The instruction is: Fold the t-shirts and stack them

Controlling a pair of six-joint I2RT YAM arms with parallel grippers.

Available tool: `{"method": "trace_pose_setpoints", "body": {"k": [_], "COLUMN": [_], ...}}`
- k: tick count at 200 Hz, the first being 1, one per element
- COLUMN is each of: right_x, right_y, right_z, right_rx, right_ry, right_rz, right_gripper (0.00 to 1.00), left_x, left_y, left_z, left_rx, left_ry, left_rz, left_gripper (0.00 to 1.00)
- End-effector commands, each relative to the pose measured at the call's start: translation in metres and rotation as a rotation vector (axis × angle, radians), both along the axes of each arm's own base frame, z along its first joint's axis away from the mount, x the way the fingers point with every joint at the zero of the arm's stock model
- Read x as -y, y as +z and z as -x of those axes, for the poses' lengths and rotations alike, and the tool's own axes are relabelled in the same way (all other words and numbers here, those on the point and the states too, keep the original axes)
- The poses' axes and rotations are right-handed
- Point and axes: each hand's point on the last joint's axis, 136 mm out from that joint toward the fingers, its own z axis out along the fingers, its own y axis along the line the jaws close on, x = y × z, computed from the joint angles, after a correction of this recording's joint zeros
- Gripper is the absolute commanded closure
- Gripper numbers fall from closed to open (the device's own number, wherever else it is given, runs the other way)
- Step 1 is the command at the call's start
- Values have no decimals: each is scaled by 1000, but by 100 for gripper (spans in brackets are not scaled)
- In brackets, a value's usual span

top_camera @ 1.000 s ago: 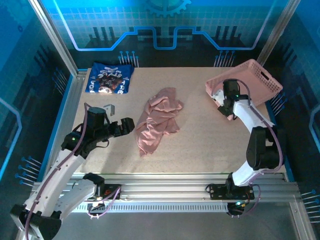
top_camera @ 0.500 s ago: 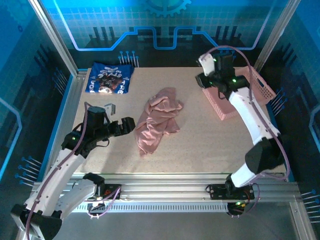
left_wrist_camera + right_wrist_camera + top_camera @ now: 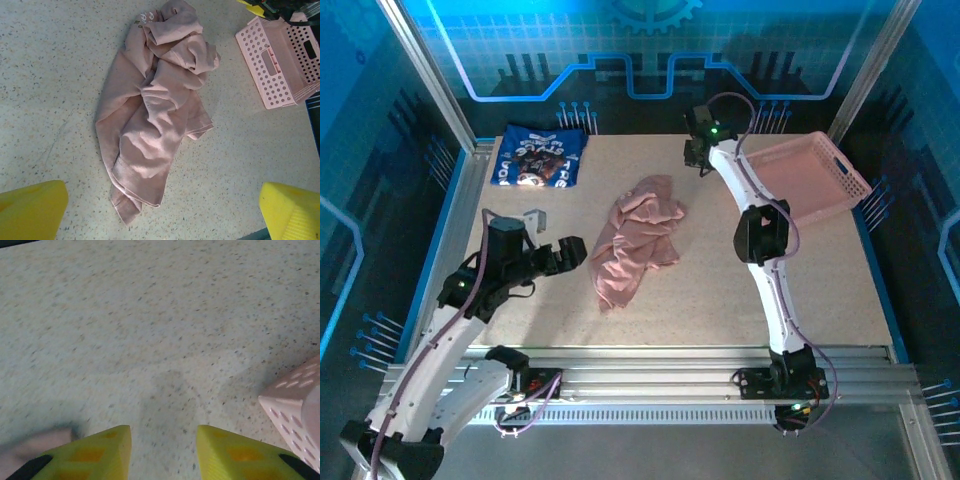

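- Top view: the dusty pink t-shirt lies crumpled in the middle of the worktop. The navy printed t-shirt sits folded flat in the far-left corner. The left gripper hangs just beside the pink heap's left edge. The right gripper is up near the far edge, between the heap and the pink lattice basket.
- Left wrist: its yellow fingers are spread wide with nothing between them, and the pink t-shirt is dead ahead. It looks light, limp and wrinkled, so it should sag and trail when lifted. I'd pinch the loose hem nearest the gripper or the collar end, not the bunched middle.
- Right wrist: the jaws are parted and empty over bare worktop, with the basket corner at right. There's a blurred pink scrap low left, which may be the shirt; I can't tell.
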Motion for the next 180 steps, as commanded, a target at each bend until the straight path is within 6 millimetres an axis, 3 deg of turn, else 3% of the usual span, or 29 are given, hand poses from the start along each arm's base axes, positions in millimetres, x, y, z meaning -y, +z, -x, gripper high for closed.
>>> {"method": "trace_pose_setpoints", "body": {"k": [1, 21, 74, 109, 142, 180], "right_x": [32, 51, 75, 93, 129, 100], "right_y": [-11, -20, 6, 22, 31, 66], "right_z": [19, 32, 76, 128, 189, 201], "right_rx": [-77, -126, -169, -167, -168, 3], "right_ry": [-119, -136, -126, -176, -269, -120], "right_rz": [115, 196, 320, 329, 306, 62], "right_gripper": [59, 58, 56, 55, 53, 44], "left_x": [-7, -9, -6, -3, -3, -3], "left_y": [-11, -7, -9, -12, -16, -18], "left_z": [12, 12, -2, -10, -9, -8], "left_rx": [-37, -23, -6, -8, -11, -17], "left_ry": [9, 3, -17, -26, -30, -35], "left_rz": [-24, -37, -48, -46, -39, -33], "left_gripper": [1, 1, 1, 1, 1, 1]}}
